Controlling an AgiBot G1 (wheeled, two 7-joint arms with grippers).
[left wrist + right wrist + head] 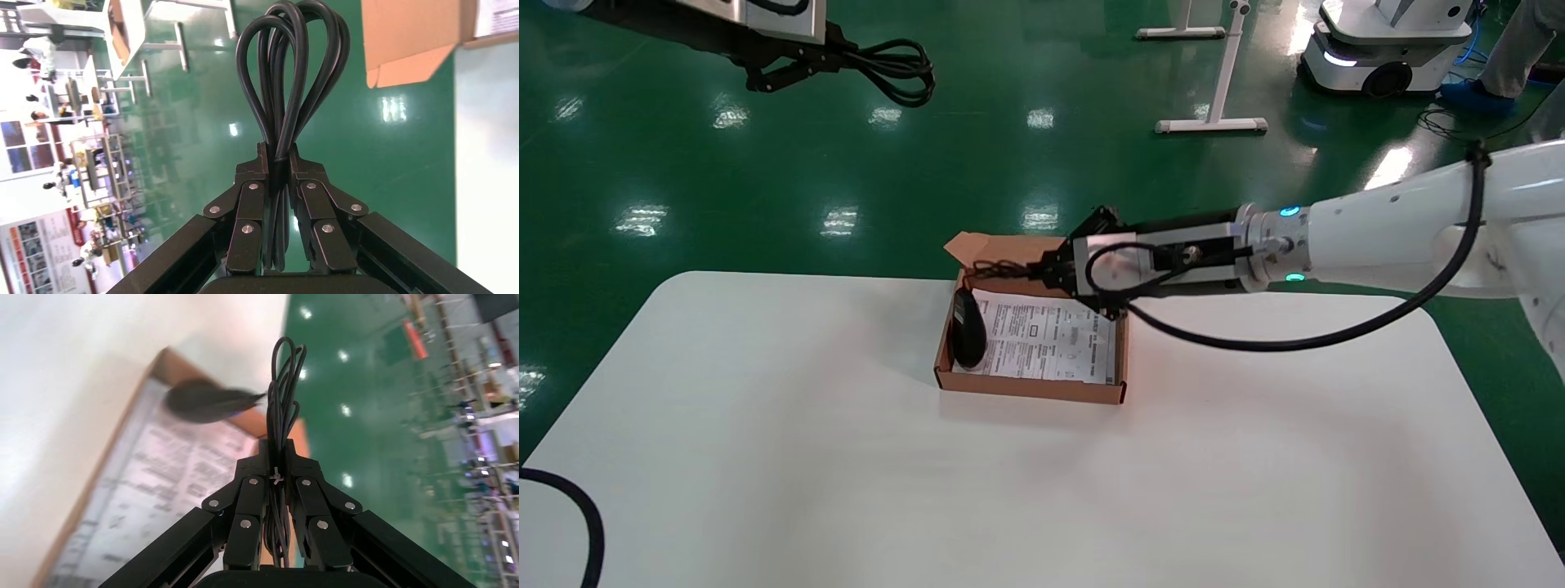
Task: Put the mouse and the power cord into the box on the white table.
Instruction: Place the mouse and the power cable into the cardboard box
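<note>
The black mouse (968,328) lies at the left end of the brown box (1030,388), on its white printed sheet (1042,336), with the box at the far middle of the white table (764,425). My right gripper (1046,273) hovers over the box's back edge, shut on the mouse's bundled thin cable (1001,268). The right wrist view shows that gripper (277,450) clamped on the cable bundle (283,386), the mouse (205,401) beyond it. My left gripper (834,59) hangs high over the floor at the far left, shut on the looped power cord (895,73). The left wrist view confirms the gripper (278,153) holding the cord (294,73).
The box's flap lid (967,245) stands open at its back left corner. A thick black cable (576,506) crosses the table's near left corner. Beyond the table are a white stand's legs (1214,122) and another robot's base (1385,49) on the green floor.
</note>
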